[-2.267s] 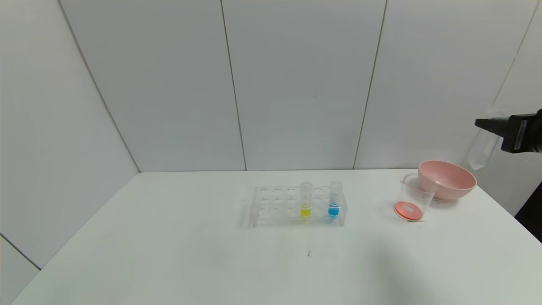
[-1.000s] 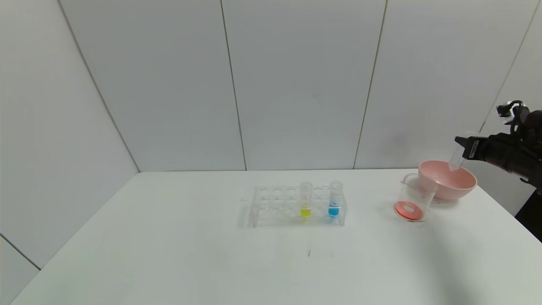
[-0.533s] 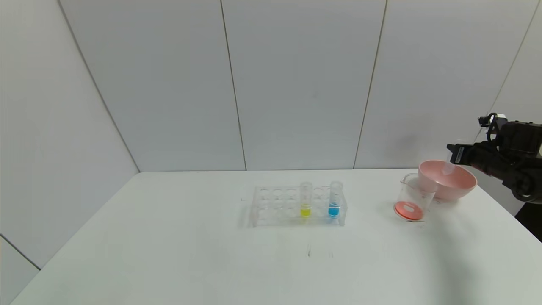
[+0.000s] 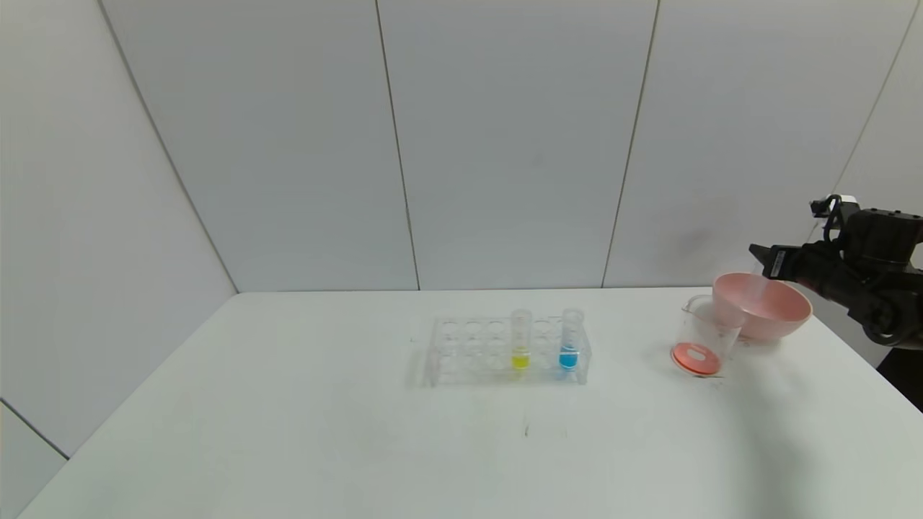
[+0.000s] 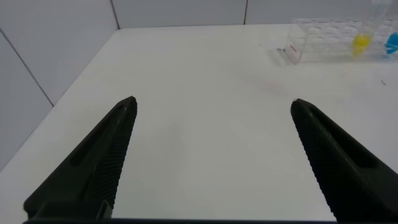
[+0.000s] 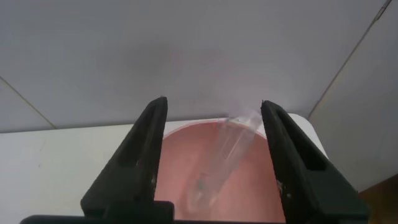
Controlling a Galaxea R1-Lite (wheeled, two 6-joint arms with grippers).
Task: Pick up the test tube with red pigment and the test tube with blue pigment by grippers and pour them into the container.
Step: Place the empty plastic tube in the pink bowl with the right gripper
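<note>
Right gripper point(image 6: 214, 155) spread over the pink bowl point(image 4: 782, 311), emptied tube point(image 6: 221, 158) dropping free; left gripper point(image 5: 211, 155) gapes empty. Blue tube point(image 4: 570, 339): light, slippery glass — pinch below rim.

Right pincer point(image 4: 758, 254) reaching in from the right edge at raised height, fingers point(image 6: 144, 155) spread apart. Left pincer point(image 5: 211, 155) raised, out of the head view, fingers wide apart.

I see bright, even, diffuse light; only a faint shadow on the table point(image 4: 360, 447) at right; the falling tube point(image 6: 224, 155) is motion-blurred.
</note>
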